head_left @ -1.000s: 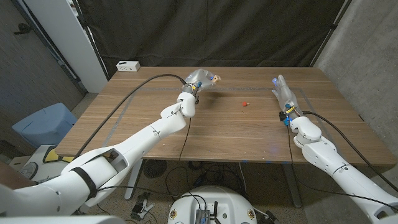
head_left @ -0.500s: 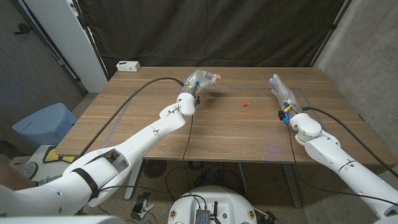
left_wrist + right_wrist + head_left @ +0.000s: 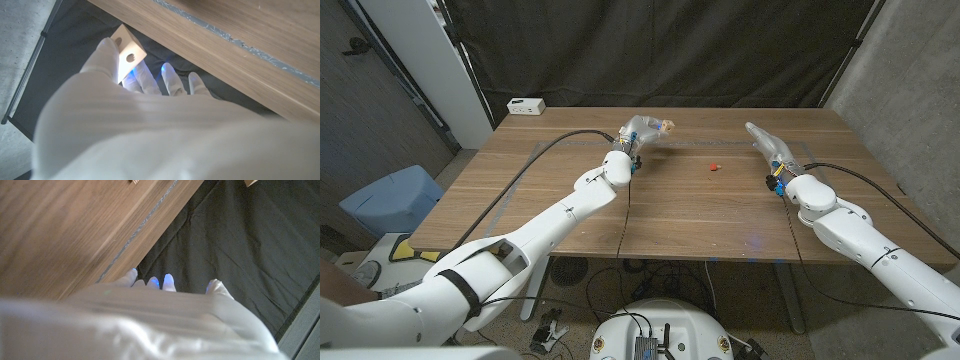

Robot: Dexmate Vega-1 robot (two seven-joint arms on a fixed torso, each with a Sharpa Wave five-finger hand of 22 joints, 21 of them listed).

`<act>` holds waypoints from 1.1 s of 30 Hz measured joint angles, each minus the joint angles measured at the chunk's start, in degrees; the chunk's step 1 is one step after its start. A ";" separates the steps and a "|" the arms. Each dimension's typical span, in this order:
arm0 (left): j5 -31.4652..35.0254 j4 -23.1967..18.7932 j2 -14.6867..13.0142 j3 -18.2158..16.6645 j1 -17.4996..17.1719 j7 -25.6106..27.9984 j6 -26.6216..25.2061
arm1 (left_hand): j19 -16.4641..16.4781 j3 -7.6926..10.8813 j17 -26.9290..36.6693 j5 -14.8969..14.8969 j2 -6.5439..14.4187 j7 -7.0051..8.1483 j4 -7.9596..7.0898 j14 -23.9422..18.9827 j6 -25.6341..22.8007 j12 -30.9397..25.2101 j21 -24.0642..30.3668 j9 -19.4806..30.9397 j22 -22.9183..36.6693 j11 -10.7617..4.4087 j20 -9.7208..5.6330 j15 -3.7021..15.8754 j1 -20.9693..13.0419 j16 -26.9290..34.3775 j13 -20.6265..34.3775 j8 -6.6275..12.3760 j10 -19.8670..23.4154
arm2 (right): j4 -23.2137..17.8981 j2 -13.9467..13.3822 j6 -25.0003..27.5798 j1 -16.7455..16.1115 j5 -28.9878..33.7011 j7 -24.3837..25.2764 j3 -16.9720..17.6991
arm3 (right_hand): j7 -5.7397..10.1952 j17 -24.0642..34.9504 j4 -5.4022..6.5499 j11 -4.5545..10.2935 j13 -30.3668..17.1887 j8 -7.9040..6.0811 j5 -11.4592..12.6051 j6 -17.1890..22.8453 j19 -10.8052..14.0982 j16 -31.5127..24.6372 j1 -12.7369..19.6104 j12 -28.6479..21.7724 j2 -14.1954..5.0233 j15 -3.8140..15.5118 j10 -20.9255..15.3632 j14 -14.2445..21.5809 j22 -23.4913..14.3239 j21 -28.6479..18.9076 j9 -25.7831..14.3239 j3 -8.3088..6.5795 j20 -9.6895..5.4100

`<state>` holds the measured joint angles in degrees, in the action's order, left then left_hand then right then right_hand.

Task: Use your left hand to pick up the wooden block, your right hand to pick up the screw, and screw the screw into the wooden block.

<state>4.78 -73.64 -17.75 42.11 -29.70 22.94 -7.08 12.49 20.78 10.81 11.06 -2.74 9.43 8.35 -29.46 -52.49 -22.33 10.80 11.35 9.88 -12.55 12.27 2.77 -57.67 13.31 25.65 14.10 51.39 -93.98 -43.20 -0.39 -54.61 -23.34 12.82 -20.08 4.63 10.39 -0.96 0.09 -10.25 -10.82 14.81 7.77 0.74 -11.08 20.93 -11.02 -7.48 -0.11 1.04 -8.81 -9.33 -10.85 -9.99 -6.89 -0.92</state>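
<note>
Table (image 3: 570,190): wooden top, carries the screw.
Left hand (image 3: 638,130): raised at the far side, pinching the wooden block.
Right hand (image 3: 770,148): fingers straight and apart, holding nothing, well right of the screw.
Wooden block (image 3: 128,49): small, pale, likely light and stiff; hole faces outward, so hold its flat sides.
Screw (image 3: 714,167): tiny red piece lying mid-table; probably rolls, needs a fingertip pinch at the head.

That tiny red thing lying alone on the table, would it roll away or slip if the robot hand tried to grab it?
The red screw looks very small beside the right robot hand, so probably light and easily nudged aside. If round-bodied, it may roll on the smooth wooden table. It looks hard to pinch; its shape is too small to tell.
</note>
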 measured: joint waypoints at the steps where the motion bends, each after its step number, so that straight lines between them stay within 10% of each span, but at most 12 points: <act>1: 0.00 0.45 0.09 -0.07 0.12 0.00 0.00 | 0.00 0.00 0.00 0.00 0.00 0.00 0.00 0.00 0.00 0.02 0.00 0.00 0.00 0.05 0.00 0.00 0.00 0.00 0.00 0.00 -0.05 | 0.00 0.00 0.29 0.00 0.30 0.00 0.00 | 0.00 0.00 -0.16 0.00 0.00 -0.01 0.00 0.00 -0.14 0.00 0.48 0.00 -0.01 0.00 0.00 0.00 0.00 0.00 0.00 -0.13 0.13; 16: -5.41 7.53 1.66 -0.38 2.29 -3.69 7.31 | -0.21 -0.05 -0.01 -0.01 0.37 -0.08 0.05 0.00 0.11 0.66 0.00 -0.01 0.00 0.04 -0.21 0.00 -0.36 0.00 0.04 -0.28 -0.27 | -3.09 -3.67 5.04 2.26 5.62 -0.78 -1.99 | 0.53 0.01 -4.84 -0.43 0.00 -0.85 -0.21 2.37 -0.19 0.00 5.05 0.22 2.84 -0.21 0.84 -0.21 -0.01 0.28 -0.30 -1.25 0.36; 23: -7.05 10.55 2.27 -0.24 3.38 -5.88 10.12 | -0.83 -0.30 -0.01 -0.03 0.36 0.00 -0.04 0.63 0.21 0.86 -0.21 -0.02 0.00 0.04 -0.19 0.00 -0.35 0.00 0.04 -0.46 -0.28 | -3.65 -5.46 6.78 3.50 7.61 -2.63 -2.73 | 3.83 0.01 -7.67 0.24 0.00 -1.07 -0.85 4.80 -0.13 0.00 8.60 0.22 3.78 -0.41 1.67 -0.42 -0.01 0.28 -0.30 -2.64 1.16; 33: -9.08 13.27 2.75 -0.11 4.52 -8.86 12.11 | -1.45 -0.52 -0.01 -0.05 0.37 -0.09 -0.12 0.63 0.31 0.99 -0.21 -0.05 0.00 0.23 -0.20 0.00 -0.35 0.00 0.81 -0.67 -0.47 | -4.24 -8.62 9.43 5.94 10.54 -7.10 -4.34 | 6.86 0.01 -8.76 2.00 0.00 -1.29 -1.08 6.24 -0.03 0.00 11.65 0.45 4.30 -0.72 2.97 -0.73 -0.01 0.28 -0.56 -3.73 2.08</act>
<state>-4.30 -60.37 -15.00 42.00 -25.19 14.07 5.03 11.04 20.25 10.80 11.01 -2.37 9.34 8.23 -28.83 -52.17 -21.34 10.59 11.30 9.88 -12.32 12.07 2.77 -58.02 13.31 26.47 13.43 50.91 -98.22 -51.82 9.04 -48.67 -12.80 5.72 -24.41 11.49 10.40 -9.72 2.08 -10.25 -12.12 13.74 14.01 0.71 -11.08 32.58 -10.58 -3.18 -0.83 4.01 -9.54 -9.34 -10.57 -10.55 -10.62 1.16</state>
